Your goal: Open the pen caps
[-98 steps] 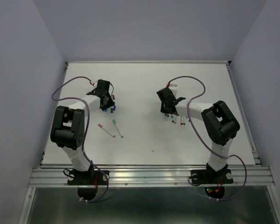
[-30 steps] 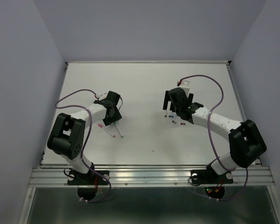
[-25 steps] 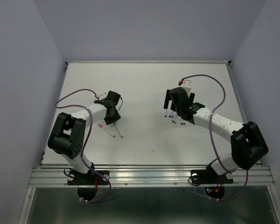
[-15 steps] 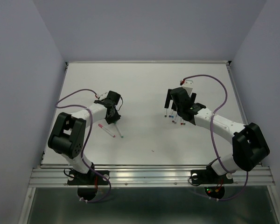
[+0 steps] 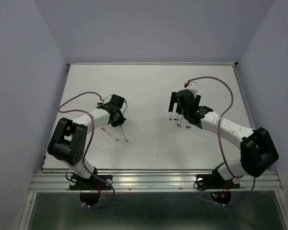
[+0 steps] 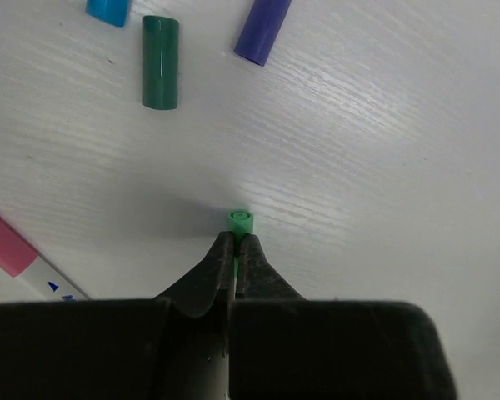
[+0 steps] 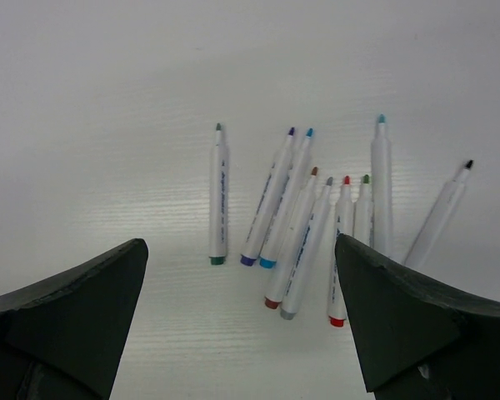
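**Left wrist view.** The left claw [image 6: 236, 250] is clenched on the light green cap [image 6: 241, 222], whose end shows just past the fingertips, low over the white tabletop [image 6: 383, 167]. A dark green cap [image 6: 160, 62] and a purple cap [image 6: 262, 29] lie loose beyond it, and a pink-capped pen [image 6: 17, 258] lies to the left.

**Right wrist view.** The right claw [image 7: 240, 243] is released, its fingers spread wide over a fan of uncapped pens [image 7: 304, 225] at centre-right of the tabletop.

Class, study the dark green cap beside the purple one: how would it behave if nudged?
The dark green cap is a smooth cylinder on its side, so it would probably roll. Small and plastic-looking, it is likely light and may skid across the table.
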Tool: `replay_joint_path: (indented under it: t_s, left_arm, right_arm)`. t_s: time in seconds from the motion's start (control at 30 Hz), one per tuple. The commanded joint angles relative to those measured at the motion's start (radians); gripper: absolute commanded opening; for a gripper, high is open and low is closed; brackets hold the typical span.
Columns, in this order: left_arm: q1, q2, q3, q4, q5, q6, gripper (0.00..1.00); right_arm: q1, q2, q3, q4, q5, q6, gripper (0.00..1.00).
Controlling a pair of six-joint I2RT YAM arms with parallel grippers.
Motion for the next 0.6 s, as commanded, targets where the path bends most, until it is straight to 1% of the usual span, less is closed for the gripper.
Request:
replay_joint_path:
  t_s: [0.0, 0.03, 0.07, 0.1, 0.13, 0.17, 0.2, 0.23, 0.3, 0.33, 0.37, 0.4, 0.43, 0.47, 0.5, 0.53, 0.57]
  left_arm:
    - [-0.014, -0.155, -0.059, 0.104, 0.046, 0.018, 0.00]
    - [-0.014, -0.187, -0.077, 0.157, 0.063, 0.021, 0.00]
    - [-0.014, -0.251, -0.082, 0.179, 0.069, 0.023, 0.00]
    - [-0.016, -0.282, -0.084, 0.196, 0.072, 0.024, 0.00]
    - [-0.016, -0.339, -0.085, 0.226, 0.080, 0.024, 0.00]
    - [-0.017, -0.364, -0.087, 0.239, 0.084, 0.026, 0.00]
    - [-0.019, -0.387, -0.087, 0.251, 0.087, 0.024, 0.00]
    - [-0.019, -0.405, -0.087, 0.272, 0.097, 0.026, 0.00]
    - [-0.022, -0.445, -0.082, 0.280, 0.089, 0.026, 0.00]
    - [-0.020, -0.450, -0.068, 0.264, 0.071, 0.032, 0.00]
    - [-0.022, -0.448, -0.059, 0.227, 0.055, 0.033, 0.00]
    - [-0.022, -0.444, -0.050, 0.196, 0.042, 0.035, 0.00]
    - [-0.020, -0.435, -0.029, 0.132, 0.014, 0.039, 0.00]
    - [-0.022, -0.413, -0.018, 0.095, -0.003, 0.038, 0.24]
    - [-0.022, -0.401, -0.007, 0.057, -0.017, 0.035, 0.32]
    - [-0.022, -0.381, -0.001, 0.015, -0.021, 0.036, 0.58]
    - [-0.022, -0.375, -0.004, 0.006, -0.021, 0.036, 0.67]
  right_arm:
    - [-0.006, -0.079, -0.034, 0.109, -0.213, -0.077, 1.00]
    - [-0.006, -0.094, -0.046, 0.129, -0.276, -0.105, 1.00]
    - [-0.006, -0.131, -0.064, 0.182, -0.430, -0.125, 1.00]
    - [-0.006, -0.151, -0.104, 0.233, -0.507, -0.155, 1.00]
    - [-0.006, -0.184, -0.124, 0.300, -0.608, -0.160, 1.00]
    - [-0.006, -0.185, -0.140, 0.301, -0.688, -0.166, 1.00]
    - [-0.006, -0.204, -0.155, 0.345, -0.837, -0.159, 1.00]
    - [-0.006, -0.209, -0.158, 0.364, -0.890, -0.148, 1.00]
    - [-0.006, -0.209, -0.152, 0.379, -0.935, -0.119, 1.00]
    - [-0.006, -0.205, -0.137, 0.367, -0.929, -0.123, 1.00]
    - [0.003, -0.202, -0.129, 0.332, -0.915, -0.126, 1.00]
    - [0.003, -0.199, -0.121, 0.312, -0.869, -0.126, 1.00]
    - [0.003, -0.189, -0.114, 0.297, -0.849, -0.133, 1.00]
    - [0.003, -0.185, -0.106, 0.274, -0.831, -0.128, 1.00]
    - [0.003, -0.179, -0.103, 0.264, -0.792, -0.120, 1.00]
    - [0.003, -0.168, -0.101, 0.258, -0.774, -0.108, 1.00]
    - [0.003, -0.160, -0.097, 0.243, -0.758, -0.107, 1.00]
